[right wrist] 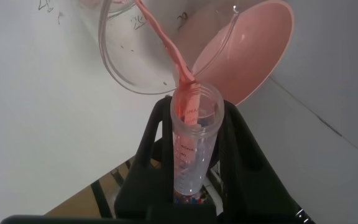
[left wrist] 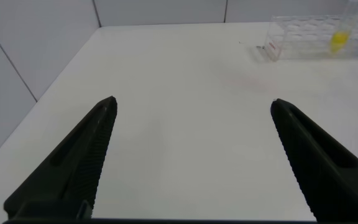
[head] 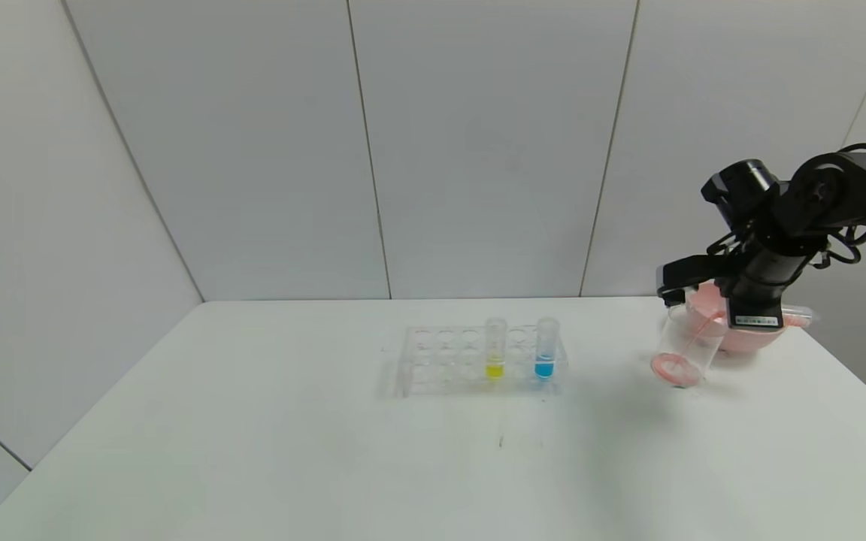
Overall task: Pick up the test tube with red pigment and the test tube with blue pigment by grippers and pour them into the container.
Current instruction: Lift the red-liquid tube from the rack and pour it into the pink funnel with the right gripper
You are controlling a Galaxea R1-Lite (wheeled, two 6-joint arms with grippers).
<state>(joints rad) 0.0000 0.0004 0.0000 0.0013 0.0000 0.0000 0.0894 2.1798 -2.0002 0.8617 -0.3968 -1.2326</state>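
My right gripper [head: 685,279] is at the table's far right, shut on the test tube with red pigment [right wrist: 194,143], which lies lengthwise between its fingers [right wrist: 194,102]. The tube is tipped, and an orange-red stream [right wrist: 166,43] runs from its mouth into the clear container [head: 685,349], also seen in the right wrist view [right wrist: 114,68]. Red liquid pools at the container's bottom. The test tube with blue pigment [head: 545,349] stands upright in the clear rack [head: 433,357]. My left gripper [left wrist: 192,101] is open and empty above the bare table, far from the rack; the head view does not show it.
A tube with yellow liquid [head: 495,349] stands in the rack beside the blue one. A pink bowl [head: 749,338] sits right behind the container, near the table's right edge. The rack [left wrist: 297,40] also shows far off in the left wrist view. White walls close the back.
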